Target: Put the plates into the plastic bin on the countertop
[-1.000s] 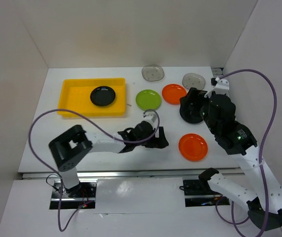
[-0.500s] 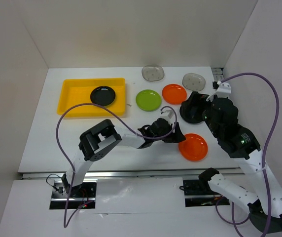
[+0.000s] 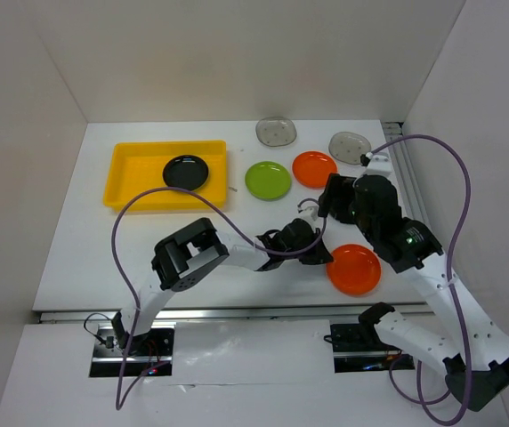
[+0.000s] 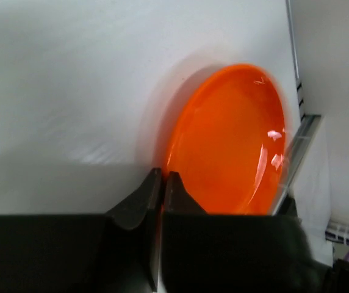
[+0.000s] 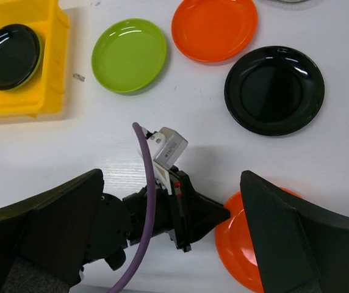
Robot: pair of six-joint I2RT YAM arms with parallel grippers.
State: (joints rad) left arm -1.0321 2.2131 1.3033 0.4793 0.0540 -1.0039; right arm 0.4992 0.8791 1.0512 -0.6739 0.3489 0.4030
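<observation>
Pickup step: the left gripper [image 4: 162, 179] is pinched on the rim of the near orange plate [image 4: 229, 140] at the countertop's [image 3: 85, 240] front edge, right of middle. The right gripper [image 3: 336, 197] hangs wide open above. Next — open the left gripper and leave the plate on the countertop.

Plain white walls [image 3: 237, 53] enclose three sides.
</observation>
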